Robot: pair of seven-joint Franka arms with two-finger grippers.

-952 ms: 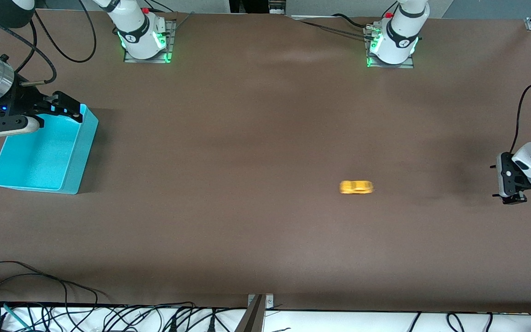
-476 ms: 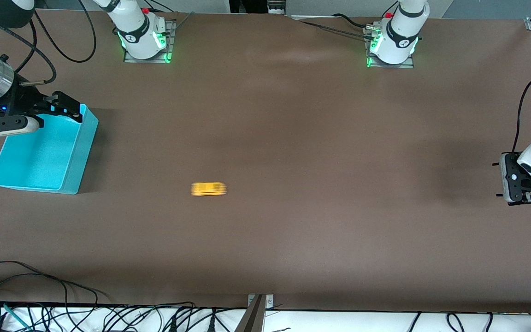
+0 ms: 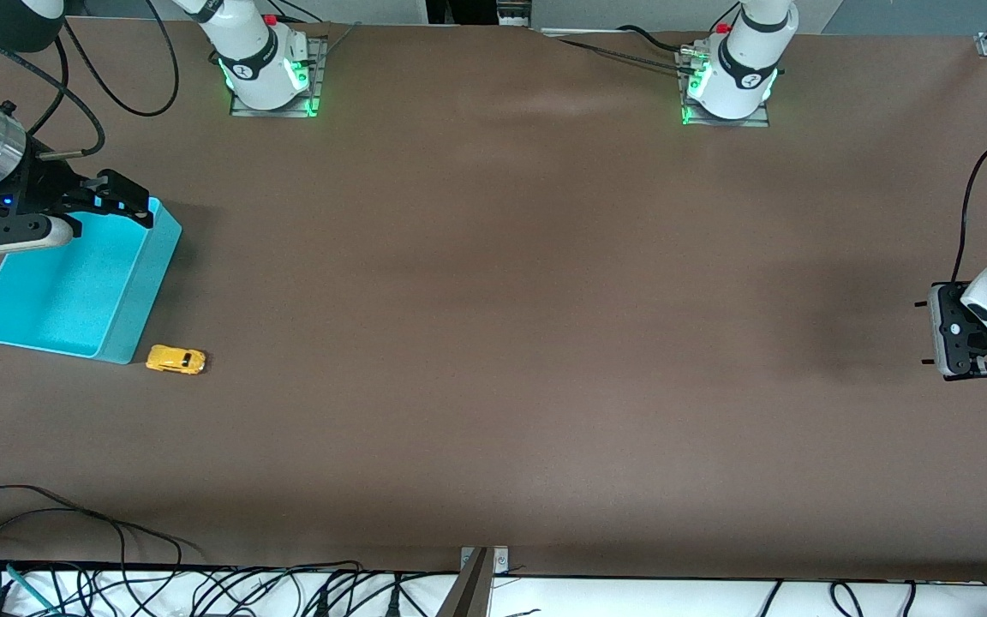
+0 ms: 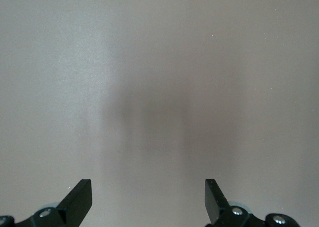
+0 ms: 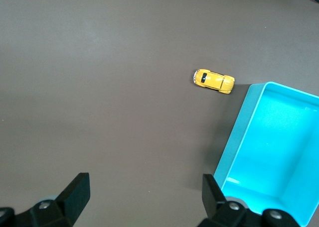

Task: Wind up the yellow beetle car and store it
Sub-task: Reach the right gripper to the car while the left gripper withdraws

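Note:
The yellow beetle car (image 3: 176, 359) rests on the brown table right beside the corner of the turquoise bin (image 3: 147, 287) that lies nearest the front camera; whether it touches the bin I cannot tell. In the right wrist view the car (image 5: 213, 81) sits just off the bin's corner (image 5: 233, 137). My right gripper (image 3: 127, 200) hangs open over the bin's rim, nothing between its fingers (image 5: 144, 193). My left gripper (image 3: 923, 332) waits open over bare table at the left arm's end; its wrist view shows only tabletop under the gripper (image 4: 148, 197).
The bin is empty. Both arm bases (image 3: 269, 68) (image 3: 732, 81) stand along the table's edge farthest from the front camera. Loose cables (image 3: 116, 583) lie along the edge nearest the camera.
The car has rolled across the table from the left arm's side to the bin and stopped at its corner. The bin shifted slightly. The left gripper drew back a little; the right gripper stayed put.

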